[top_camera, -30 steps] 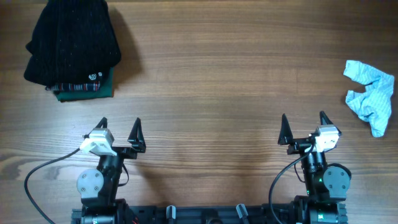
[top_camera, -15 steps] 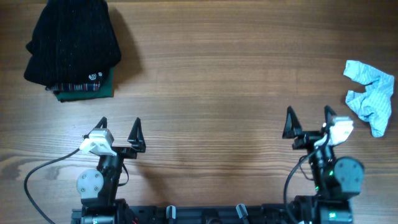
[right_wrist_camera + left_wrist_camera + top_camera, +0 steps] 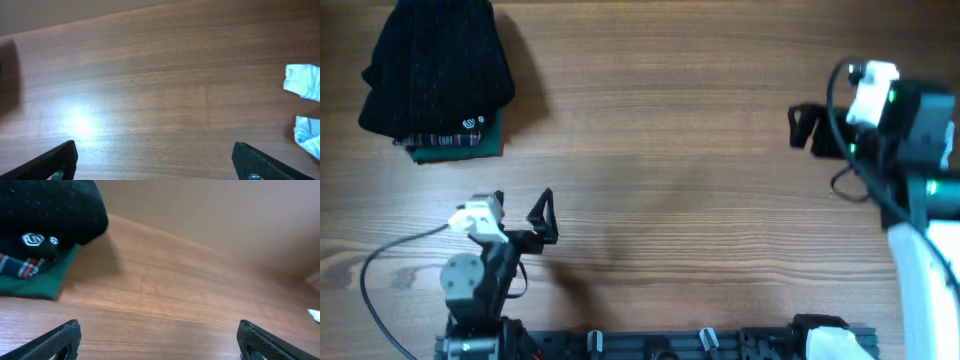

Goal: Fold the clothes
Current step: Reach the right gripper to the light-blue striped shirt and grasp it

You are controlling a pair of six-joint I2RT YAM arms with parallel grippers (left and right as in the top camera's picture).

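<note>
The clothes (image 3: 304, 82), a small crumpled pale blue-white garment, lie on the wooden table at the right edge of the right wrist view. In the overhead view my raised right arm hides them. My right gripper (image 3: 157, 160) hovers open above bare wood to the left of the clothes, with nothing between its fingers; from overhead the right gripper (image 3: 807, 128) shows as a blurred dark shape at the far right. My left gripper (image 3: 518, 205) stands open near the front left, and in its wrist view the left gripper (image 3: 160, 340) frames bare table.
A black knit garment (image 3: 435, 65) lies on a dark green garment with plaid trim (image 3: 455, 148) at the far left corner. Both also show in the left wrist view, the black knit (image 3: 45, 210) over the green one (image 3: 35, 282). Arm bases and cables sit along the front edge.
My right arm has risen from its resting spot at the front right and swung toward the far right, now covering the clothes from overhead. The left arm has turned slightly. Both grippers stayed open.
</note>
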